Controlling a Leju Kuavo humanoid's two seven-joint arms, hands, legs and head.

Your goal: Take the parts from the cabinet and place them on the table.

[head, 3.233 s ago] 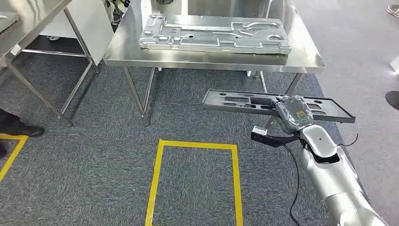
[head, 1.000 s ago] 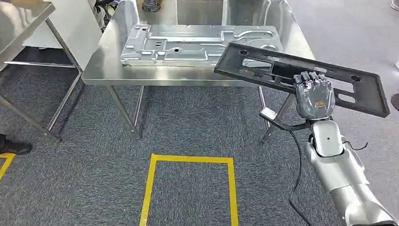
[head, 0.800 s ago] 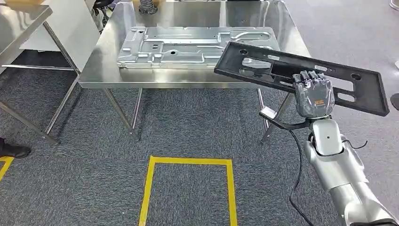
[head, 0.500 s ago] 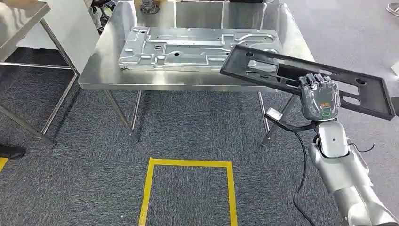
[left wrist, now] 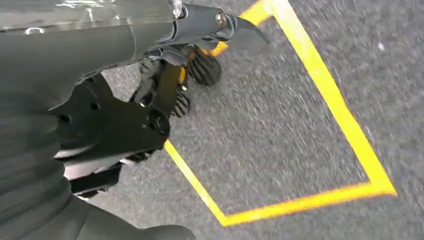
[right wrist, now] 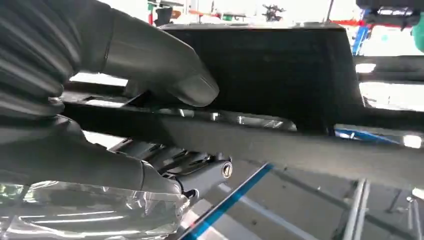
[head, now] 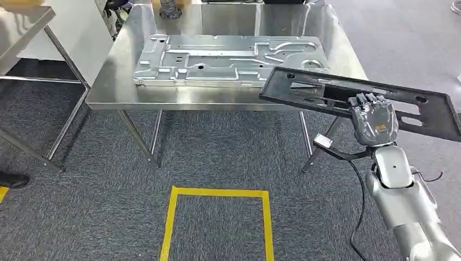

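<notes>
Grey speckled carpet (head: 217, 147) covers the floor, marked with a yellow tape rectangle (head: 217, 191) in the head view. Beyond it stands a stainless steel table (head: 119, 87) carrying a long silver stamped metal panel (head: 217, 57), which lies flat across the middle of the tabletop. A second steel table (head: 22, 22) stands at the far left, with a dark shoe (head: 11, 179) near its leg on the carpet.

On the right, the silver right arm reaches up and forward. Its right hand (head: 375, 117) grips the near long edge of a black plastic panel (head: 326, 89) with cut-outs, fingers curled over the top face and the thumb pressing underneath, as the right wrist view confirms (right wrist: 165, 75). That black panel is held in the air, tilted, its far left end overlapping the table's front right corner and passing just in front of the silver panel; whether it touches the table cannot be told.

The left hand (left wrist: 175, 75) hangs over the carpet and yellow tape, its dark fingers extended and holding nothing that can be seen.
</notes>
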